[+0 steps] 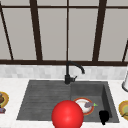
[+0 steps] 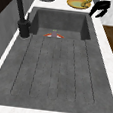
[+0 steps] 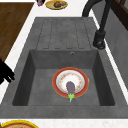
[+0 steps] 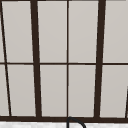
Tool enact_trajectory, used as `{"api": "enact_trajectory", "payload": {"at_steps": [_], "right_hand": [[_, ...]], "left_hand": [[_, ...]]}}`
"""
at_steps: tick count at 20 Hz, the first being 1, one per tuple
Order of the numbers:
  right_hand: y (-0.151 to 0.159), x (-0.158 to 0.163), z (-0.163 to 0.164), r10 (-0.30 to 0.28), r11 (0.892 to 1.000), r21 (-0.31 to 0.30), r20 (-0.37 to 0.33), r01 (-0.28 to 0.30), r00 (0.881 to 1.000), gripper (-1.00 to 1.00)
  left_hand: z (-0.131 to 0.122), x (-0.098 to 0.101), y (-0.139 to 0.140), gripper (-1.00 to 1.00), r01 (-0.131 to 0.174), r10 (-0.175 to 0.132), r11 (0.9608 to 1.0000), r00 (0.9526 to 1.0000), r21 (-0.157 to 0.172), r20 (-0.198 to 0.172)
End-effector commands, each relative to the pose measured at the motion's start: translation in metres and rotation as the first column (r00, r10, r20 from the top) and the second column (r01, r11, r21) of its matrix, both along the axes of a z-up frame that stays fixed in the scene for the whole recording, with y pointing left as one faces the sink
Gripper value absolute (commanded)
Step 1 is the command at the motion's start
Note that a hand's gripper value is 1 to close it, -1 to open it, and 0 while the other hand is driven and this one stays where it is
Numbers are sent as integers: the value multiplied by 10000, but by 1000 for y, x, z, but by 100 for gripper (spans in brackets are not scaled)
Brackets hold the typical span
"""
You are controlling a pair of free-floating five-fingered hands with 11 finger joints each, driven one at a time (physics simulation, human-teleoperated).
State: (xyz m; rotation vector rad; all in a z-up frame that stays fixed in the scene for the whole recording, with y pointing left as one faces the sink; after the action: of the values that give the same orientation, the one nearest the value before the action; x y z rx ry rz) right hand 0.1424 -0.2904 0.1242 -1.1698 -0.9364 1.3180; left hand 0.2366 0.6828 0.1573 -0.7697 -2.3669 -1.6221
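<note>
I have the right hand (image 1: 103,117) hanging at the front right corner of the sink (image 1: 37,100), above the rim where the basin meets the desk (image 1: 11,83). From the left side view the hand (image 2: 99,8) sits just beyond the far end. Its fingers (image 2: 105,4) are loosely spread and close on nothing.

The thing nearest to it is the red-rimmed plate (image 1: 79,100) lying flat on the basin floor, well below the hand and to its left. A small eggplant (image 1: 88,104) lies on the plate, its green stalk pointing toward the hand's side. The right side view shows the plate (image 3: 54,82) about centred in the basin, with the eggplant (image 3: 70,87) on the near half of it.

A big red ball (image 1: 67,115) shows in the front view, left of the hand and overlapping the plate's edge. The faucet (image 1: 67,73) stands behind the basin. A yellow plate (image 1: 123,108) rests on the desk to the right.

My reading is that this is an approach stage, with nothing grasped yet. Reaching the plate would call for moving inward over the rim, then down, with the fingers kept open.
</note>
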Motion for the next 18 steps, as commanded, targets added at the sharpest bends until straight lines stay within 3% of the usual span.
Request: {"api": "enact_trajectory", "payload": {"at_steps": [1, 4, 7, 9, 10, 11, 12, 13, 14, 16, 18], "right_hand": [[0, 0, 0, 0, 10000, 0, 0, 0, 10000, 0], [0, 0, 0, 0, 10000, 0, 0, 0, 10000, 0], [0, 0, 0, 0, 10000, 0, 0, 0, 10000, 0], [0, 0, 0, 0, 10000, 0, 0, 0, 10000, 0], [0, 0, 0, 0, 10000, 0, 0, 0, 10000, 0], [0, 0, 0, 0, 10000, 0, 0, 0, 10000, 0], [0, 0, 0, 0, 10000, 0, 0, 0, 10000, 0], [0, 0, 0, 0, 10000, 0, 0, 0, 10000, 0], [0, 0, 0, 0, 10000, 0, 0, 0, 10000, 0], [0, 0, 0, 0, 10000, 0, 0, 0, 10000, 0], [0, 0, 0, 0, 10000, 0, 0, 0, 10000, 0]], "left_hand": [[-4, -10, -3, 100, 40, -39, 10000, 10000, -25, 64], [-10, -8, -14, 100, -11, 12, 9999, 10000, -149, 27], [-23, -9, -18, 100, -18, 9, 9998, 9992, -222, -404], [-34, -6, -25, 100, -255, 249, 9996, 9977, -83, -629], [-40, -3, -25, 100, -328, 321, 9994, 9977, -111, -589], [-50, -3, -20, 100, -463, 444, 9979, 9981, -449, -422], [-55, 0, -22, 100, -487, 466, 9974, 9981, -538, -392], [-61, -2, -21, 100, -444, 428, 9973, 9987, -583, -281], [-65, -4, -23, 100, -194, 192, 9980, 9998, -601, -33], [-68, -4, -23, 100, -16, 15, 9990, 10000, -439, -20], [-75, -4, -22, 100, 10, -10, 9981, 10000, -612, -11]]}}
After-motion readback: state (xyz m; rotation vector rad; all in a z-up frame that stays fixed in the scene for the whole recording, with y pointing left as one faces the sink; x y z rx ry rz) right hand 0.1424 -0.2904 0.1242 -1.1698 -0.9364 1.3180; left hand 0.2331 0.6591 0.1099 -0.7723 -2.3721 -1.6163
